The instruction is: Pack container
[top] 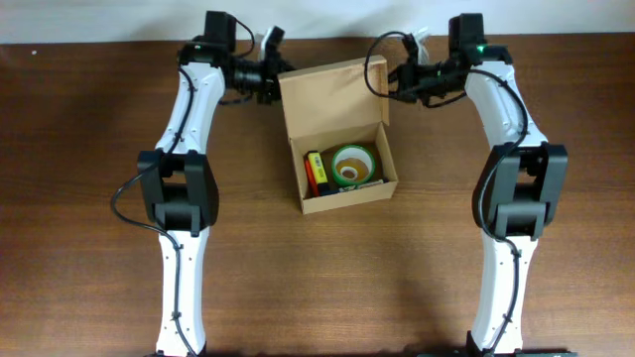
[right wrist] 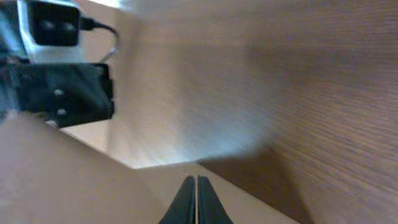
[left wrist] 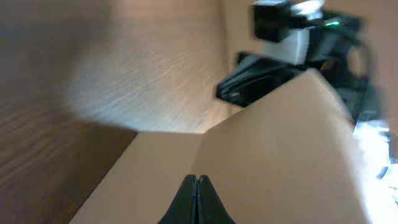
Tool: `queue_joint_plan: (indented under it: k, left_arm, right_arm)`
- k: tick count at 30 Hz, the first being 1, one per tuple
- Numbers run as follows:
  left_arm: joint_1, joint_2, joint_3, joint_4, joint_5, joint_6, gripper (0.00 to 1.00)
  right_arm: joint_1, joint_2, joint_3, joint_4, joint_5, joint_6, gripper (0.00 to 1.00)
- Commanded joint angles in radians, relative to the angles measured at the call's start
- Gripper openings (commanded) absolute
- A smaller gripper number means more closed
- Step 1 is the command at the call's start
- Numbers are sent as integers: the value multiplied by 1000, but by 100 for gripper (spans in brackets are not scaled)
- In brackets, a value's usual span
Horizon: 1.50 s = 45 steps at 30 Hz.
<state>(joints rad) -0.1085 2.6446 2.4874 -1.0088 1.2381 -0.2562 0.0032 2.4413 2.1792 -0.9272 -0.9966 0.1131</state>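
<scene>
**Packing well along: contents in, lid up**

Dark, grained wood table [top: 89, 198] carries the container [top: 347, 202] at its centre-rear, between the two arms. It is matte tan cardboard, rectangular and crisp-edged, and its hinged lid [top: 332, 99] stands open toward the back. The loading looks largely done; closing the flap and tucking its tabs is what appears left.

The left gripper [top: 270, 83] and right gripper [top: 395, 85] sit at the lid's two rear corners, each with its dark fingers pressed together; whether cardboard is pinched between them I cannot tell.

Inside lies a round tape roll [top: 353, 164], flat, green-rimmed with a pale core. Beside it lies a slim red, yellow and black item [top: 316, 171], too small to name.
</scene>
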Motion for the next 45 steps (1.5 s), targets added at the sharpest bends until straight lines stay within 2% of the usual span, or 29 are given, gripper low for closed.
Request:
queue_joint_plan:
  k: [1, 7, 12, 22, 38, 45]
  left_arm:
    - [-14, -68, 22, -78, -140, 132, 2]
    - [-34, -146, 22, -175, -270, 190, 2]
    - [-42, -202, 22, -221, -311, 225, 2]
    - [-77, -253, 21, -340, -402, 280, 2]
    - [-194, -263, 21, -499, -595, 288, 2]
    - [-241, -303, 21, -586, -739, 277, 2]
  right_arm:
    - [29, -56, 107, -67, 149, -140, 4]
    - [37, -58, 171, -119, 180, -140, 4]
    - [42, -65, 179, -161, 202, -161, 4]
    - [89, -137, 179, -213, 399, -188, 4]
    - [122, -224, 179, -425, 598, -237, 4]
    - [162, -232, 179, -519, 669, -245, 4]
